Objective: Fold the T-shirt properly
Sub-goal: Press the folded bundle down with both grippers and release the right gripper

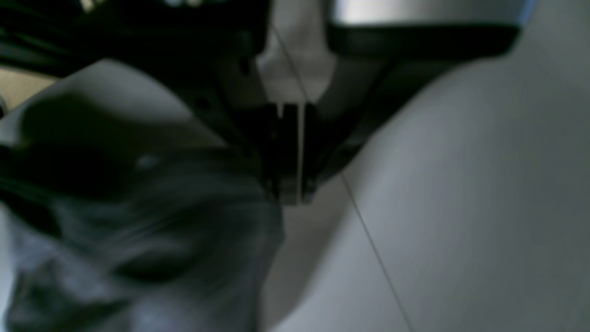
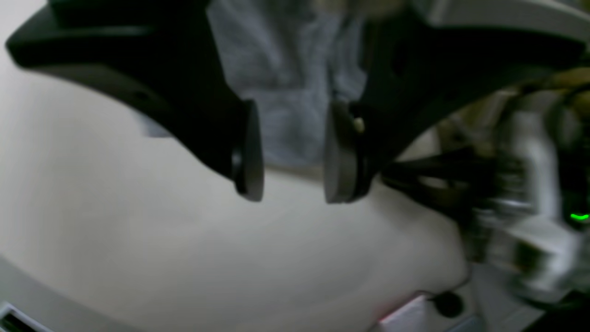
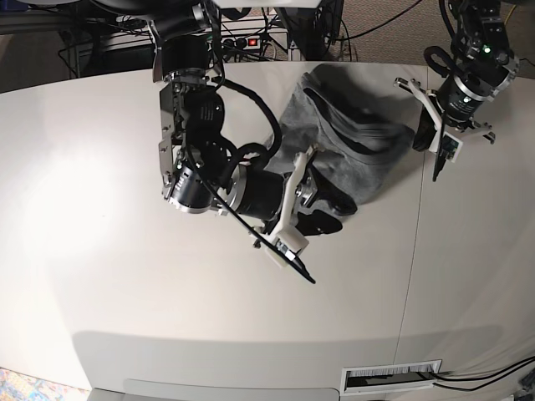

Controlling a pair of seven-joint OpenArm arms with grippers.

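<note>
The heather-grey T-shirt (image 3: 351, 138) lies bunched and partly doubled over on the white table (image 3: 100, 217), toward the back right. My right gripper (image 3: 328, 214) hovers at the shirt's near-left edge. In the right wrist view it (image 2: 292, 184) is open and empty, with the shirt (image 2: 290, 78) showing beyond the pads. My left gripper (image 3: 430, 154) is at the shirt's right edge. In the blurred left wrist view it (image 1: 290, 198) is shut to a thin slit, with the shirt (image 1: 152, 258) right beside the tips on the left. No cloth shows in the slit.
Cables and a power strip (image 3: 251, 38) crowd the back edge of the table. A seam (image 3: 410, 276) runs down the table on the right. A white slotted panel (image 3: 391, 376) sits at the front edge. The right arm's body (image 3: 196, 159) reaches over the table's middle.
</note>
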